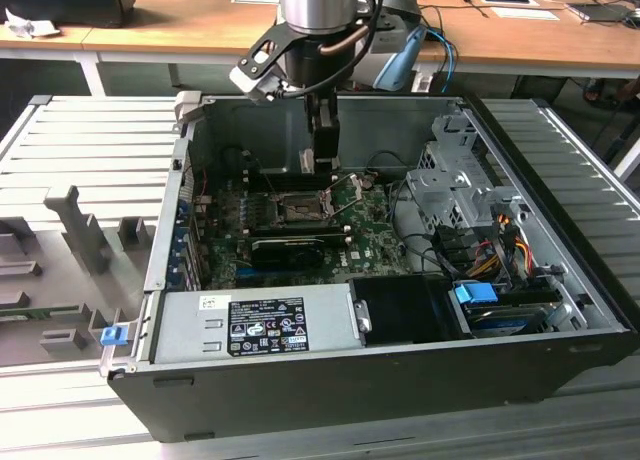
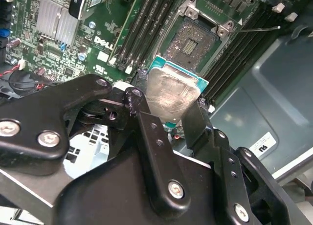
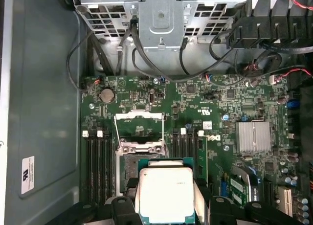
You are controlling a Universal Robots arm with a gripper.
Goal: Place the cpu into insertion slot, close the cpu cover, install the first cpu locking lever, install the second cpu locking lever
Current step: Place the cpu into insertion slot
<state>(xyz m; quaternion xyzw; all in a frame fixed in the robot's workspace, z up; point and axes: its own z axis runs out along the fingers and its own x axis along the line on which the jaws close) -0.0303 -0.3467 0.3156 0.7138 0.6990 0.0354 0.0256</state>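
Observation:
My gripper [image 1: 322, 158] hangs over the motherboard inside the open computer case and is shut on the cpu [image 2: 171, 90]. The cpu's dull silver top and teal edge sit between my black fingers [image 2: 142, 112] in both wrist views, its top [image 3: 165, 193] facing the camera. The insertion slot [image 2: 193, 39] is uncovered, a dark square a short way below the chip; the cpu hides part of the slot [image 3: 131, 159] in the first wrist view. The cpu cover [image 3: 139, 118] is swung open beyond the slot. A thin locking lever [image 2: 259, 28] stands loose beside it.
A long black card [image 1: 290, 248] lies across the board just in front of the socket in the exterior view. Memory slots [image 3: 98, 161] flank the socket. A finned heatsink [image 3: 253, 137], the drive cage [image 1: 450, 180], loose cables [image 1: 480, 250] and the power supply [image 1: 255, 320] crowd the case.

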